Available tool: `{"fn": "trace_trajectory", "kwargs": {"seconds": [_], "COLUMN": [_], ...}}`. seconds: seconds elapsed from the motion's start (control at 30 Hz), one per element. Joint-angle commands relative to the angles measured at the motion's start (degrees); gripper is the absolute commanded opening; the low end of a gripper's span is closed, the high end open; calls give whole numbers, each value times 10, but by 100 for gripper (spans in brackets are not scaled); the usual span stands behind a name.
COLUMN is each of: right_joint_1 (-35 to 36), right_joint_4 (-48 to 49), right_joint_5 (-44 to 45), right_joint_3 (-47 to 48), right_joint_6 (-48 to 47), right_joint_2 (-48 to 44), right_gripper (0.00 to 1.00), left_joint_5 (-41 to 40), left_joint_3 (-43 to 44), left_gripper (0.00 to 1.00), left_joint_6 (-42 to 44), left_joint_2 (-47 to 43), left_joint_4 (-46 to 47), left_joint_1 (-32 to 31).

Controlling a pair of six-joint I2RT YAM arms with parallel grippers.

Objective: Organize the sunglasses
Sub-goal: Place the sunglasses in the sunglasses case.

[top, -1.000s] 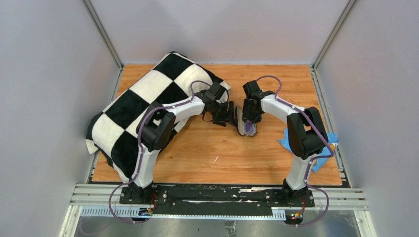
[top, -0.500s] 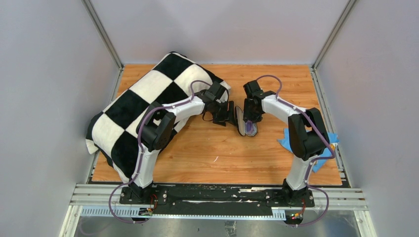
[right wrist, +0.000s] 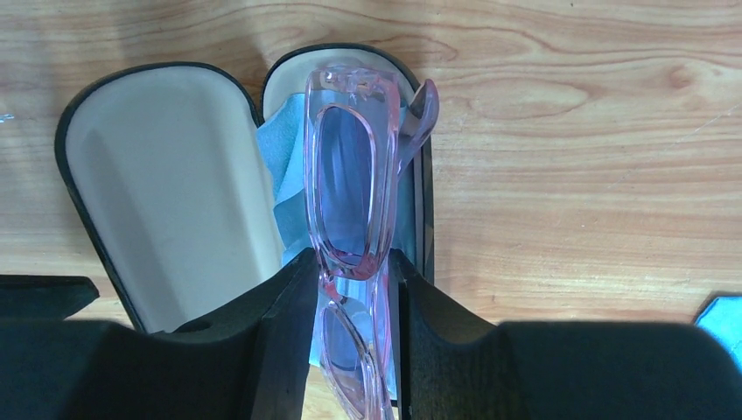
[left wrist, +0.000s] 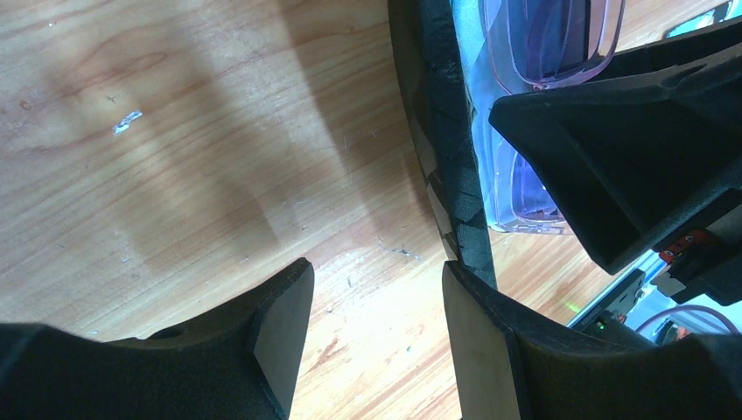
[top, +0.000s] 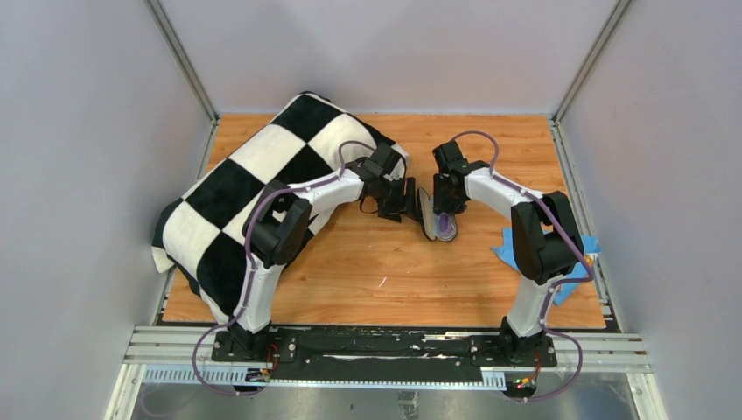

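The sunglasses [right wrist: 350, 175], a translucent pink pair with purple lenses, stand on edge in the base of the open dark case [right wrist: 166, 175], on a light blue cloth [right wrist: 278, 166] that lies in it. My right gripper [right wrist: 350, 262] is shut on them, one finger on each side of the frame near the bridge. In the top view this happens at mid-table, where the sunglasses [top: 445, 229] show below the right gripper [top: 444, 210]. My left gripper [left wrist: 376, 276] is open over bare wood. Its right fingertip rests against the rim of the case's raised lid [left wrist: 446, 131].
A black-and-white checkered blanket [top: 254, 184] covers the table's left and back left. Another light blue cloth [top: 560, 262] lies at the right edge, behind the right arm. Grey walls enclose the table on three sides.
The right gripper's fingers have drawn in onto the sunglasses over the case. The left gripper has stayed at the lid.
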Motion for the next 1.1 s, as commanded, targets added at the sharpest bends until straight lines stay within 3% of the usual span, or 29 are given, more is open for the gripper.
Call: {"fn": "trace_trajectory", "kwargs": {"seconds": [0.0,0.7,0.9,1.07], "right_joint_1": [-8,-12,-13,-12], "right_joint_4": [10,37,32,27], "right_joint_5": [-5,-60,-52,-52], "right_joint_3": [-10,-28,-28,-33], "right_joint_6": [-18,-80,-73,-70], "right_joint_2": [-12,-6,-14,-33], "right_gripper": [38,38,50,53], "left_joint_5": [14,18,19,19], "left_joint_3": [17,33,34,36], "left_gripper": [61,61,61,61], "left_joint_6": [6,8,9,8], "left_joint_2": [16,25,24,23], "left_joint_4": [-11,-22,-24,-24], "left_joint_1": [-4,-5,-5,-6]}}
